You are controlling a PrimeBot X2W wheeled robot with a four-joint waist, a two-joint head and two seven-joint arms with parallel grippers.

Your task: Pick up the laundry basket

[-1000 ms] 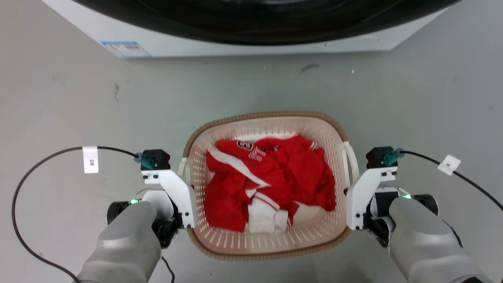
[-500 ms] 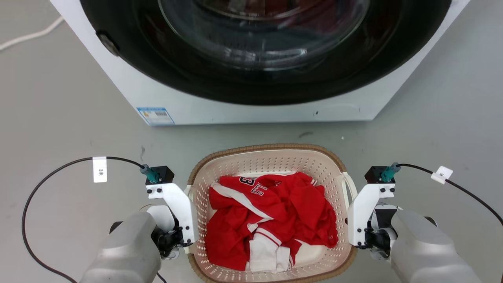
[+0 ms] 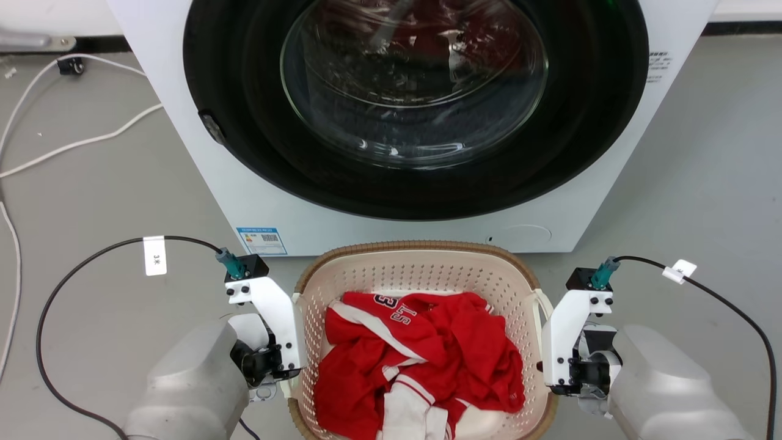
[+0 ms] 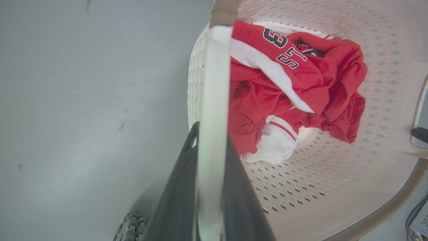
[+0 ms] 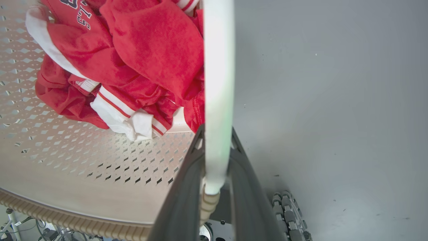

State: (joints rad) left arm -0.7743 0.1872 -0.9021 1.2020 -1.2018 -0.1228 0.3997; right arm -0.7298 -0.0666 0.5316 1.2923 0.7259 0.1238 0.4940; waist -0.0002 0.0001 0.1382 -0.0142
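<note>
Clamped shut on the white side handles of the basket, one apiece, with left hand and right hand. Slung squarely between the two, just before the washer, red clothes inside. Probably best raised evenly on both sides to avoid a tilt.

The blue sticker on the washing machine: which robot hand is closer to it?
Left. The left gripper grips a laundry basket handle near the blue sticker; the right gripper grips the opposite handle, farther away.
</note>
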